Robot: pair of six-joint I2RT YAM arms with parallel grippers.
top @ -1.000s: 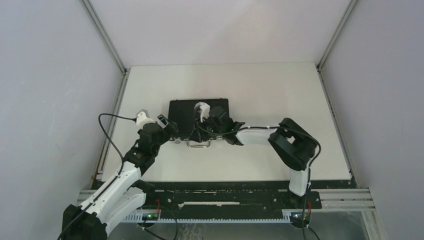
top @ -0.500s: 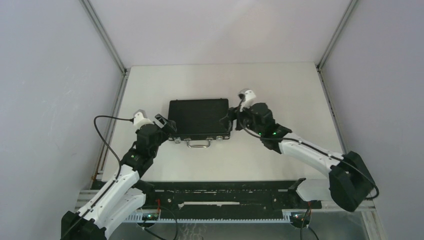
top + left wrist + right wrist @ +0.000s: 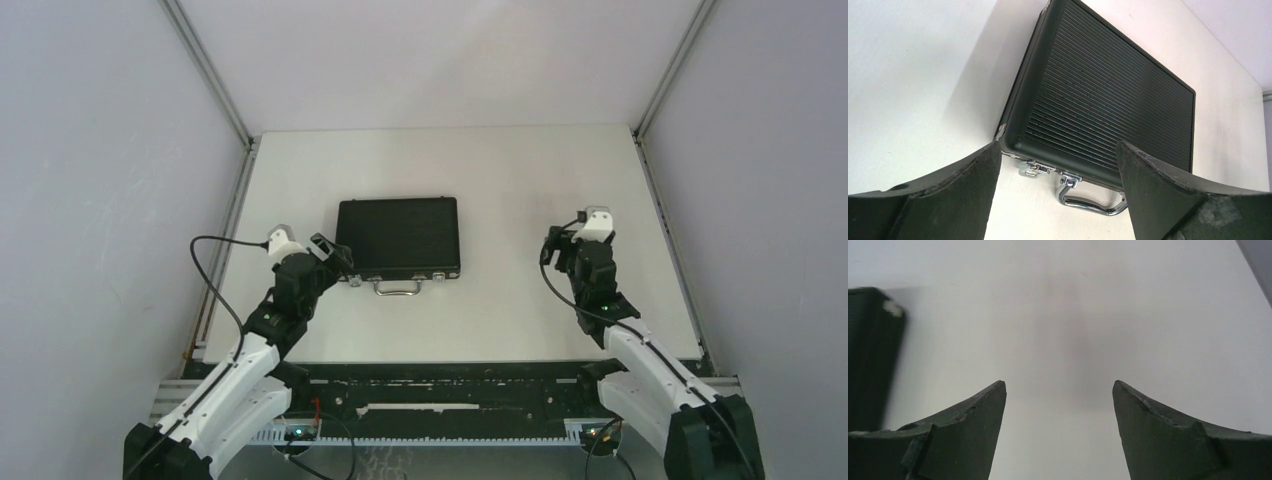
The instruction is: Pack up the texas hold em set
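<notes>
The texas hold em set shows as a small black briefcase (image 3: pixel 398 235) lying flat and closed on the white table, its silver handle (image 3: pixel 397 288) toward me. Whatever it holds is hidden. My left gripper (image 3: pixel 335 255) hovers at the case's near left corner, open and empty. In the left wrist view the ribbed lid (image 3: pixel 1098 95), a silver latch (image 3: pixel 1033 169) and the handle (image 3: pixel 1093 200) sit between the spread fingers of that gripper (image 3: pixel 1058 147). My right gripper (image 3: pixel 562 243) is well to the right of the case, open over bare table. The right wrist view catches only the case's edge (image 3: pixel 868 355), left of the gripper (image 3: pixel 1059 384).
The white table (image 3: pixel 520 170) is walled by grey panels on the left, right and back, with metal corner rails (image 3: pixel 210 75). A black cable (image 3: pixel 215 270) loops off the left arm. The arm bases stand on a black rail (image 3: pixel 440 395) at the near edge.
My right arm has swung from over the case's front edge out to the right, and its jaws have opened. The left gripper has barely moved. The case has not moved.
</notes>
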